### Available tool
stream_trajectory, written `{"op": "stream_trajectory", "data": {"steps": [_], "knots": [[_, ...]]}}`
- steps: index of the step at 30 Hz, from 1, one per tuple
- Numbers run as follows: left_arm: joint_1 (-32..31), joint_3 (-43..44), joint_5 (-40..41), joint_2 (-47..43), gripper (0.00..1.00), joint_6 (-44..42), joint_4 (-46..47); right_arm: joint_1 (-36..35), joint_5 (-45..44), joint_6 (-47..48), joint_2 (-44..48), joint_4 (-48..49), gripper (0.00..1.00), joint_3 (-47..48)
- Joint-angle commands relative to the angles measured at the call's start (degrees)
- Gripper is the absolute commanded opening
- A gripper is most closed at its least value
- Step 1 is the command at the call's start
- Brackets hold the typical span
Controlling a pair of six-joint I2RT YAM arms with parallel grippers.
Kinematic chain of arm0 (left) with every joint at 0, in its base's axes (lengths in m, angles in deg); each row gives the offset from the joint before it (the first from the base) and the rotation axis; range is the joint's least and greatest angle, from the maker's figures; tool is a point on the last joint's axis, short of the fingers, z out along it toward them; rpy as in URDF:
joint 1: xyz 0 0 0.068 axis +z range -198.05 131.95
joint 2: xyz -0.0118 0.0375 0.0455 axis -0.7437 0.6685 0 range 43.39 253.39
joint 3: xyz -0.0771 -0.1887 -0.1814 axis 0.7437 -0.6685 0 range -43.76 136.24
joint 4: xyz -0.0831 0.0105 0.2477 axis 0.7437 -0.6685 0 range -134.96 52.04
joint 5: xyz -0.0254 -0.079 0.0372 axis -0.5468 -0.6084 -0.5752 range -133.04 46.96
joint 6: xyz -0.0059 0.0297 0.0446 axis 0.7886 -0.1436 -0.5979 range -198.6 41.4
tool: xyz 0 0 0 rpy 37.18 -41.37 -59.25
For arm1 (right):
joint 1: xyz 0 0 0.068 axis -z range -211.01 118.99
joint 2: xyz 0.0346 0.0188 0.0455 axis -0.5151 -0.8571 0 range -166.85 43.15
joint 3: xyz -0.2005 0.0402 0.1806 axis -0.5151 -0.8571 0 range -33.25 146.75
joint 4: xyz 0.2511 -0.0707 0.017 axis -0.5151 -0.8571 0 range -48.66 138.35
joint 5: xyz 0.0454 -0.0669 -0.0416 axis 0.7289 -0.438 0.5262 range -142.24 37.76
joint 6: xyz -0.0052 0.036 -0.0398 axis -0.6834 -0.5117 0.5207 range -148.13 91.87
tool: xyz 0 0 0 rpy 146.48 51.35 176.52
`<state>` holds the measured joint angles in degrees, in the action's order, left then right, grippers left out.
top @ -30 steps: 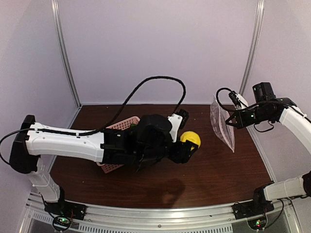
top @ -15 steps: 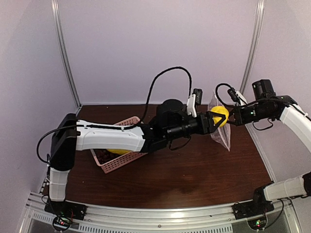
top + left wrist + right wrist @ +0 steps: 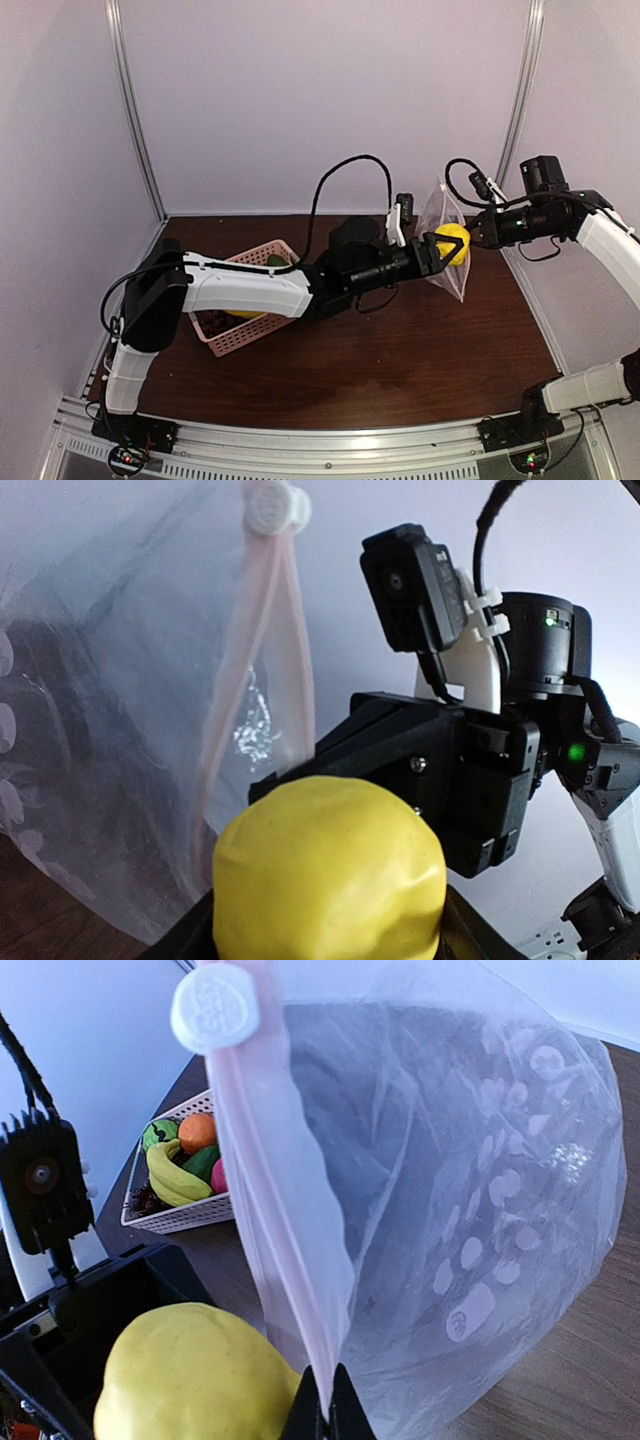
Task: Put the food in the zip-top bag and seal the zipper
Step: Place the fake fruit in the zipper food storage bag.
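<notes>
Left claw [image 3: 443, 246] clamped on glossy yellow toy lemon [image 3: 455, 238], gotta poke deep inside clear spotted plastic bag [image 3: 450, 279] first.

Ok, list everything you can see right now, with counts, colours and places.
Dark wooden table: one, brown, under everything.
Pink plastic lattice basket: one, pink, table's left.
In it: yellow banana, orange, red apple, two green pieces, dark grapes.
Clear spotted zip-top plastic bag: one, clear, held aloft right.
Pinkish zipper strip: one, bag's mouth, white slider on top.
Glossy yellow toy lemon: one, held against the zipper.
Left gripper: black, shut on lemon.
Right gripper: black, shut on bag's edge.
</notes>
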<state>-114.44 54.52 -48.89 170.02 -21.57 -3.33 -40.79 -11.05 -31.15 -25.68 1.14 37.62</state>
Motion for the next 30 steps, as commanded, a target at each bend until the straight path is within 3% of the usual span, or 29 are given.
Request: {"op": "stream_trajectory", "data": {"steps": [1, 7, 14, 21, 30], "knots": [[1.2, -2.3, 4.5, 1.2, 0.48, 2.2, 1.5, -0.4, 2.4, -0.1, 0.5, -1.1, 0.0, 1.8], [1.4, 0.9, 4.5, 2.6, 0.47, 1.6, -2.4, -0.4, 5.8, -0.3, 0.4, -0.3, 0.0, 0.5], [1.5, 8.8, -1.7, 6.0, 0.47, -1.8, -6.3, -0.5, 7.4, 0.3, -0.1, -0.4, 0.0, 0.3], [1.6, 17.4, -3.4, 10.5, 0.44, -3.8, -15.5, -0.9, 9.7, 1.4, 0.3, -1.2, 0.0, 0.6], [3.2, 10.4, 1.2, 8.7, 0.37, 1.1, -15.2, -0.9, 6.9, 1.9, 2.2, -1.8, 0.0, 1.6]]}}
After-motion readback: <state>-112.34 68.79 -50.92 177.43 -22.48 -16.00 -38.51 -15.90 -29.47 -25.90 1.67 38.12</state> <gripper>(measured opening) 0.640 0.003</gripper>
